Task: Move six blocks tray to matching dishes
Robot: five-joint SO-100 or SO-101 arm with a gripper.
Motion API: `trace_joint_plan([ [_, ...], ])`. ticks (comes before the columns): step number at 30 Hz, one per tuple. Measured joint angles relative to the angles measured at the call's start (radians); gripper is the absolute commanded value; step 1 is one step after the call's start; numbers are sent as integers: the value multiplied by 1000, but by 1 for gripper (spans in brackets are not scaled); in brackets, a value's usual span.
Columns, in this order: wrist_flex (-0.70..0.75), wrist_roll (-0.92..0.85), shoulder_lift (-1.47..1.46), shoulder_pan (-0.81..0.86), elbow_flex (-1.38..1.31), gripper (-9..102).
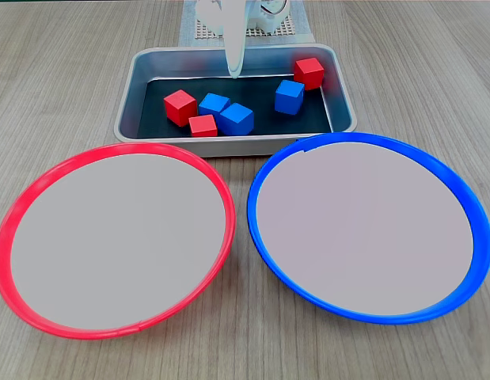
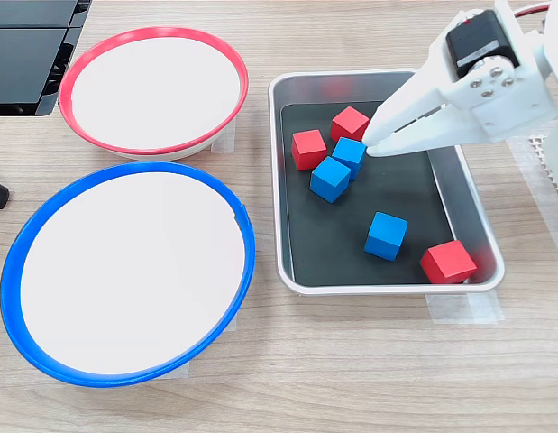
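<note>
Dishes, red-rimmed (image 1: 114,237) lower left and blue-rimmed (image 1: 371,226) lower right, lay nearest us; beyond, the tray (image 1: 150,59) held all six blocks (image 1: 237,119). Our gripper (image 2: 369,144) hovered over them, seemingly closed and empty.

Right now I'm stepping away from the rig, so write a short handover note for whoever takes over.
End effector: white, fingers together, empty, poised over the tray near the blue cube.
Silver metal tray with black bottom: holds all six small cubes, three red and three blue.
Red-rimmed round dish and blue-rimmed round dish: nothing in them.
Done: no cube moved.
Left: three red cubes to the red-rimmed dish, three blue to the blue-rimmed one.
</note>
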Motion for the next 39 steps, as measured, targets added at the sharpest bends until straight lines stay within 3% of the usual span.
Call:
trace_joint_plan([
  [19,0,0,0,0,0,0],
  [23,2,-28,-9,-40,-6,7],
  [26,8,8,-178,-64,-87,10],
  [34,11,222,-983,-118,-535,16],
  [39,12,301,-1259,-132,-758,18],
])
